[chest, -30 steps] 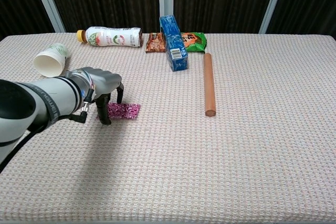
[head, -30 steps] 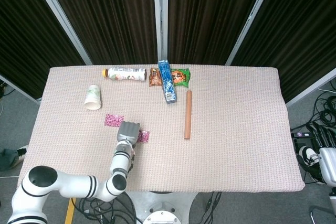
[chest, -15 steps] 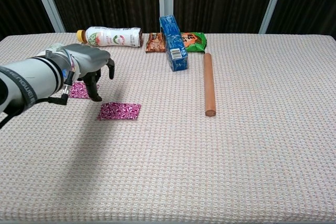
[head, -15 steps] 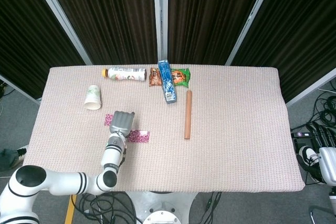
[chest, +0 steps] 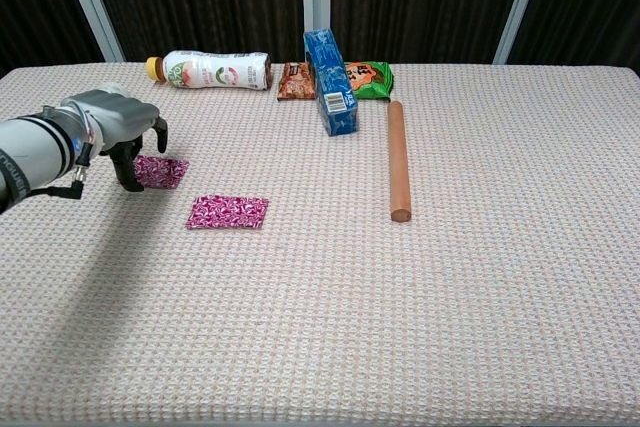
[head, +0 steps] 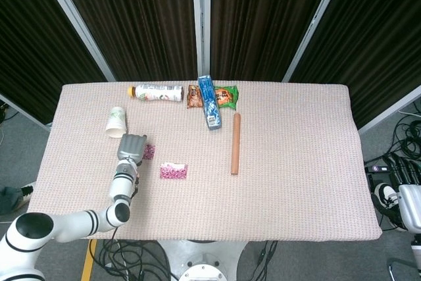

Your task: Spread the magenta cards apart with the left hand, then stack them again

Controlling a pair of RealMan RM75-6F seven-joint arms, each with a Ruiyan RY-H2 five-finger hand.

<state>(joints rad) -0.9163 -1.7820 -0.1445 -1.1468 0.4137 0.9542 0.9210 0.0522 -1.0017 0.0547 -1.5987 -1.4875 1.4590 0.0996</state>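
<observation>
Woven tablecloth (chest: 450,297), no legible labels

Two magenta patterned cards lie flat and apart at the left of the frame. The near card (chest: 228,212) lies fully in view; the far card (chest: 163,171), up and to its left, is partly hidden.

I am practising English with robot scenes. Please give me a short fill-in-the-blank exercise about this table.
1. The two magenta cards lie ___, not stacked.
2. The left hand is at the card nearer the paper ___.
3. The wooden rod lies to the ___ of the blue box.

Missing words: apart; cup; right
</observation>
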